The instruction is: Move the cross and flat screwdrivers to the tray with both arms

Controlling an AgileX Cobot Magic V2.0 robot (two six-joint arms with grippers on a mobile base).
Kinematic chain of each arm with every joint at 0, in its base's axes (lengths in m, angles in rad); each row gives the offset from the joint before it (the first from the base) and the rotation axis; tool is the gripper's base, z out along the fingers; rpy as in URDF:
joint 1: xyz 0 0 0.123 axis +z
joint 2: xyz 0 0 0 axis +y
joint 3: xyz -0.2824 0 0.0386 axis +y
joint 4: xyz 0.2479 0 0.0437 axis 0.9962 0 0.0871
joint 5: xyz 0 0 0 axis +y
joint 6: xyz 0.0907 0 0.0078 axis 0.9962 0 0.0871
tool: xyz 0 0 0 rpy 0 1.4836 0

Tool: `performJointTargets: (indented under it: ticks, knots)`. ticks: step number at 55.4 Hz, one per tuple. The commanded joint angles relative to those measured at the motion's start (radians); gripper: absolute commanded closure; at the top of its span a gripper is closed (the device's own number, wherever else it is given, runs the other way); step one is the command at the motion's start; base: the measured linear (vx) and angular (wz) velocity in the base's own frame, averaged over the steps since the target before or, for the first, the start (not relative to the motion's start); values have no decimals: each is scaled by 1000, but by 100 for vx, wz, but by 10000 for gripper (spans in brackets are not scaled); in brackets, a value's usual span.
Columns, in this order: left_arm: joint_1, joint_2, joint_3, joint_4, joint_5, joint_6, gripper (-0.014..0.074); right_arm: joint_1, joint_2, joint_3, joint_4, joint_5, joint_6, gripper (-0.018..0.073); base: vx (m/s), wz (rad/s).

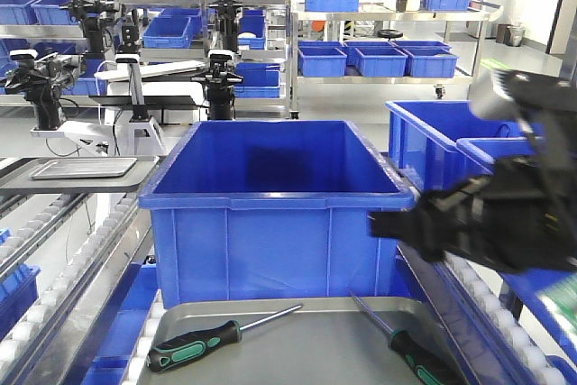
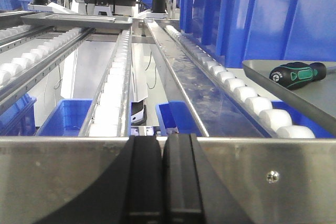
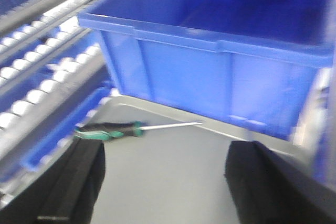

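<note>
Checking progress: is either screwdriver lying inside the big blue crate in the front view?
No: both screwdrivers lie on the grey tray, in front of the crate.

Tray: bare grey floor lay open between the left screwdriver and the right screwdriver, which lay well apart. Rear approach: blocked by the deep blue crate standing just behind the tray's far rim. Right side: occupied by the right arm, above the roller rail.

Bright even light; right wrist view motion-blurred; right arm smeared in front view.
</note>
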Motion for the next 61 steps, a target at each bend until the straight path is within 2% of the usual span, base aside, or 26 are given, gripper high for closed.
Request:
performJointTargets:
  ticks: [1, 9, 16, 23, 31, 42, 47, 49, 61]
  knots:
    - [4, 10, -25, -2, -75, -8, 602, -44, -129, 53, -40, -117, 16, 80, 0, 0]
    - [4, 10, -25, -2, -75, -8, 602, -192, -376, 286, -58, -184, 24, 181, 0, 0]
    - [4, 10, -25, -2, -75, -8, 602, -279, -591, 497, -185, -237, 24, 288, 0, 0]
    - [4, 10, -25, -2, -75, -8, 602, -305, -782, 722, -284, -314, 29, 425, 0, 0]
    - [4, 10, -25, -2, -75, -8, 602, -305, -950, 930, -288, -378, 89, 574, 0, 0]
    - [4, 10, -25, -2, -75, -8, 602, -305, -1131, 1136, -362, -456, 189, 571, 0, 0]
    - [4, 9, -25, -2, -74, -8, 602, -305, -1131, 1226, -365, -607, 208, 570, 0, 0]
    - [4, 9, -25, -2, -74, -8, 602, -305, -1135, 1219, -362, -567, 208, 570, 0, 0]
    - [4, 11, -25, -2, -73, -8, 602, -305, -1133, 1218, -361, -556, 208, 570, 0, 0]
